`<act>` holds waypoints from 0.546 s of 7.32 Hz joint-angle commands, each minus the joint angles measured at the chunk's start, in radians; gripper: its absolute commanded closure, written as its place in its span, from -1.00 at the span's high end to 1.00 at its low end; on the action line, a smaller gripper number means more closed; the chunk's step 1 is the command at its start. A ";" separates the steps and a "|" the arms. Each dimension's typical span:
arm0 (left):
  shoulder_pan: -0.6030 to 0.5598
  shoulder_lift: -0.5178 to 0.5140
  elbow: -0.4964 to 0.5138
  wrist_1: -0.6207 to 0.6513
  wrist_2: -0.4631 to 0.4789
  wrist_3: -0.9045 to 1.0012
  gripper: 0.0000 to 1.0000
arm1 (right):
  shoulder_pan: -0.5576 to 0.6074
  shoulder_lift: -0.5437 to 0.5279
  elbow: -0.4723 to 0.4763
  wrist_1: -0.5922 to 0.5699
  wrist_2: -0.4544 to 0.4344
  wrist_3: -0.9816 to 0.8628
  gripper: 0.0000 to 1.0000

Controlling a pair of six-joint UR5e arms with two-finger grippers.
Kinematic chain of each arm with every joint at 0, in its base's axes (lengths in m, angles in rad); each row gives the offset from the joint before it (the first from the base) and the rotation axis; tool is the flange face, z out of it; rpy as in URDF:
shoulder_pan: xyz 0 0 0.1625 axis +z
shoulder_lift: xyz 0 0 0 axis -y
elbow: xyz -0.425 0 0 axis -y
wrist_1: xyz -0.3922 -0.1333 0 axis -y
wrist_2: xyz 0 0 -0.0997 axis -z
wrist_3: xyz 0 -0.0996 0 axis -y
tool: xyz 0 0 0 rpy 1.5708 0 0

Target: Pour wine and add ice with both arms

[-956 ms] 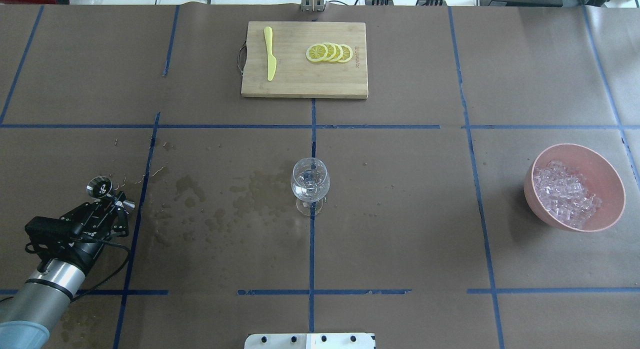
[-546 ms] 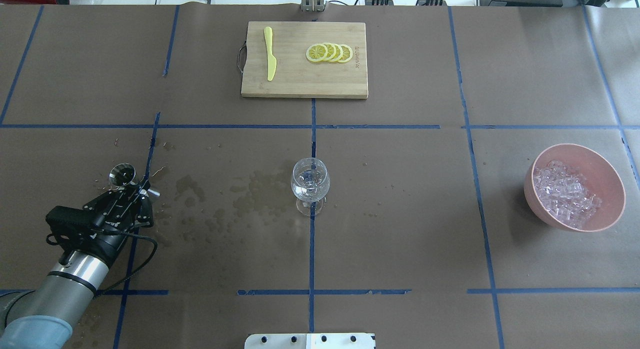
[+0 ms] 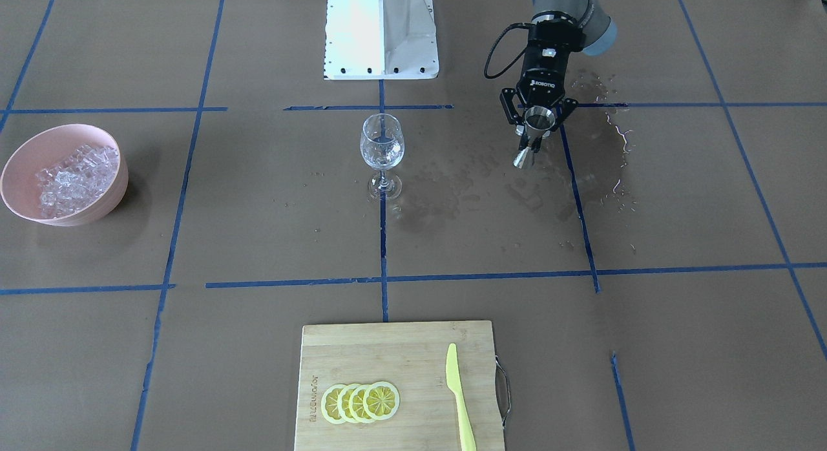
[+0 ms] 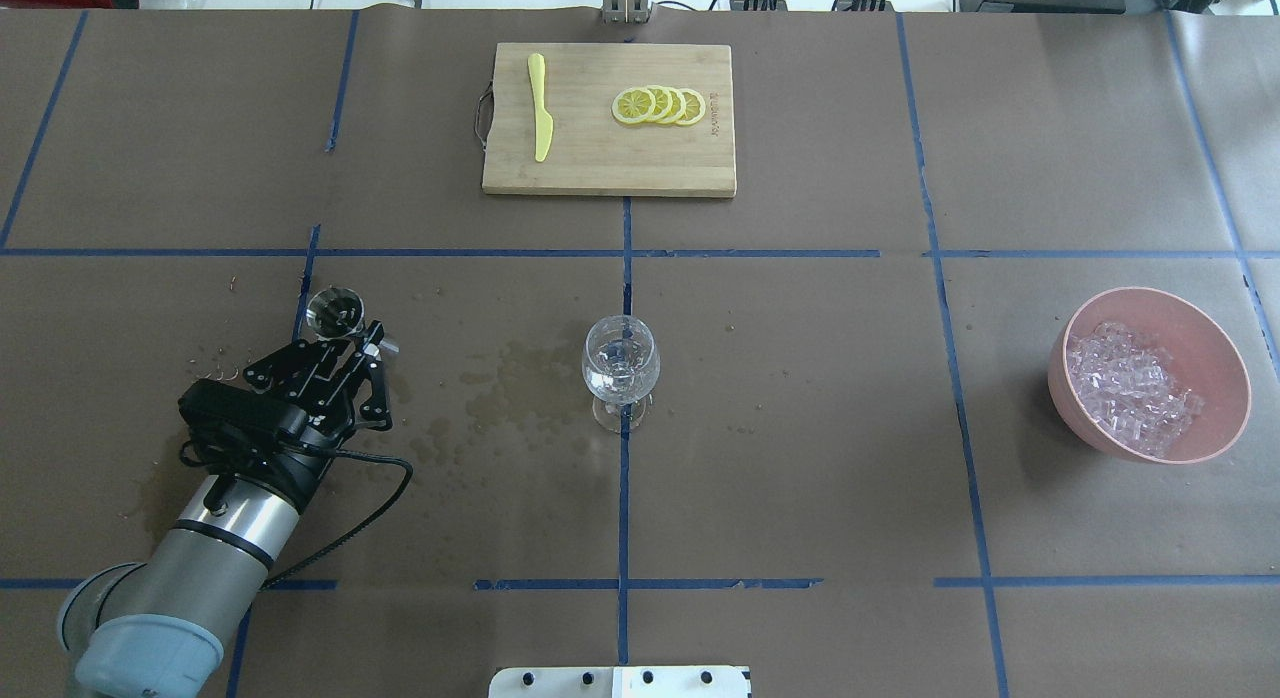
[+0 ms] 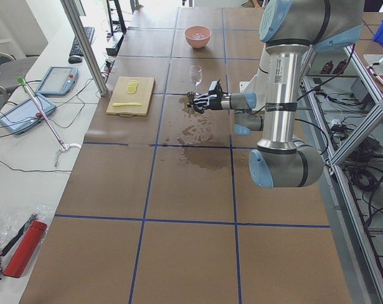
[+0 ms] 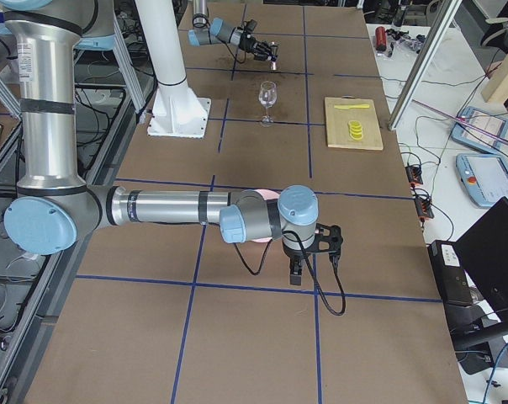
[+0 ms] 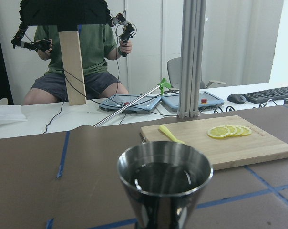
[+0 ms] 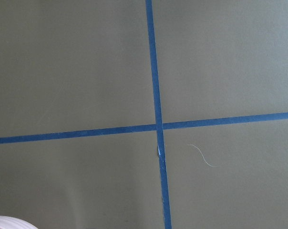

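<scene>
Steel hourglass jigger (image 7: 156,205) upright in L claw (image 3: 535,131), prob. wine (image 7: 164,177) inside

I work in a robotics lab: my table (image 4: 800,458) is papered brown and gridded with blue tape (image 4: 623,498), an aluminium post (image 7: 191,57) stands at its far edge, and beyond that edge an operator (image 7: 77,52) sits by teach pendants (image 7: 127,103) and a keyboard (image 7: 270,94).

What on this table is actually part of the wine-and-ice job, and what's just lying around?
Part of the job: the steel jigger held in the left arm's jaws, the wine glass, the ice, and the pink bowl holding it.
Lying about: the cutting board, the lemon slices, and the yellow knife.
</scene>
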 commanded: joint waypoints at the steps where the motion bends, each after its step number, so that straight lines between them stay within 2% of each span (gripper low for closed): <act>1: 0.000 -0.067 -0.018 0.003 -0.003 0.256 -1.00 | 0.000 -0.001 -0.003 0.000 0.001 0.000 1.00; 2: 0.010 -0.094 -0.034 0.015 -0.012 0.307 -1.00 | 0.000 -0.001 -0.005 -0.002 0.001 0.000 1.00; 4: 0.013 -0.159 -0.038 0.105 -0.107 0.354 -1.00 | 0.000 -0.001 -0.006 -0.002 0.001 0.000 1.00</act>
